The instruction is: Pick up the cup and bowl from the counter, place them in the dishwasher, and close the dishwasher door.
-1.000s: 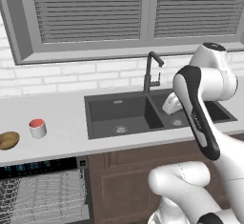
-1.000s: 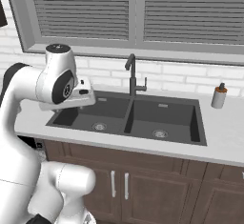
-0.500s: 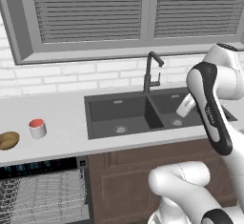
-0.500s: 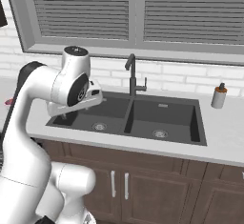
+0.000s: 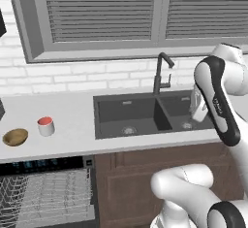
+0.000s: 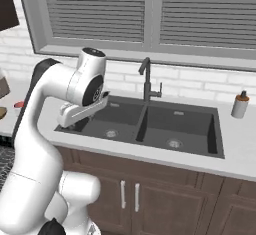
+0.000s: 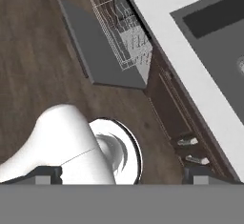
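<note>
Cup [image 5: 46, 125] and bowl [image 5: 15, 137] sit near the counter [image 5: 72, 120] front edge; tool state cannot be told.

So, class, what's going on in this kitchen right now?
A white robot arm is raised over the sink, holding nothing as far as the views show. The cup and the bowl sit side by side on the counter, untouched. Below them the dishwasher is open, its rack pulled out over the lowered dishwasher door. No loading has begun.
</note>
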{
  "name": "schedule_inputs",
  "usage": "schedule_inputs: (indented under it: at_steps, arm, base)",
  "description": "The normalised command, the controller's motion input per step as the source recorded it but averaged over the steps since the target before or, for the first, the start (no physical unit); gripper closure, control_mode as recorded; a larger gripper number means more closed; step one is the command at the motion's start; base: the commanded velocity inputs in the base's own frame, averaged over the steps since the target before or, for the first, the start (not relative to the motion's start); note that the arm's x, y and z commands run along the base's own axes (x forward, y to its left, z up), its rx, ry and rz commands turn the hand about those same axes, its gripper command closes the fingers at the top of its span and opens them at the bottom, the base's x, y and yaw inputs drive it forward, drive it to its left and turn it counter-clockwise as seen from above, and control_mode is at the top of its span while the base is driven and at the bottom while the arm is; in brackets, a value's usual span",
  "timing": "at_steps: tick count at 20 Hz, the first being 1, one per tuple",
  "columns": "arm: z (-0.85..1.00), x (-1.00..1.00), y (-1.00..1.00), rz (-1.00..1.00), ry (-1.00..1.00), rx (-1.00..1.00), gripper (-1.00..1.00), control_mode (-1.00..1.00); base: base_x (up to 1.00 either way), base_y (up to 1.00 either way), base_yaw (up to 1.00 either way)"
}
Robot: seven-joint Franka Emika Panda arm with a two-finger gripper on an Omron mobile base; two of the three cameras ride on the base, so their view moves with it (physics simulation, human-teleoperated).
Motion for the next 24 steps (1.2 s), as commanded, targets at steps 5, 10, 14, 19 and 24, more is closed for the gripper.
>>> schedule_inputs:
  at_steps: [5,10,14,19,24]
  arm:
    - [0.0,0.0,0.0,0.0,0.0,0.0,-1.0,1.0]
    - [0.0,0.0,0.0,0.0,0.0,0.0,-1.0,1.0]
    - [0.0,0.0,0.0,0.0,0.0,0.0,-1.0,1.0]
    - [0.0,0.0,0.0,0.0,0.0,0.0,-1.0,1.0]
    - [0.0,0.0,0.0,0.0,0.0,0.0,-1.0,1.0]
  base:
    - [0.0,-0.11,0.63]
    - [0.0,-0.14,0.66]
    - [0.01,-0.18,0.62]
    - [0.05,-0.14,0.55]
    - [0.1,-0.17,0.45]
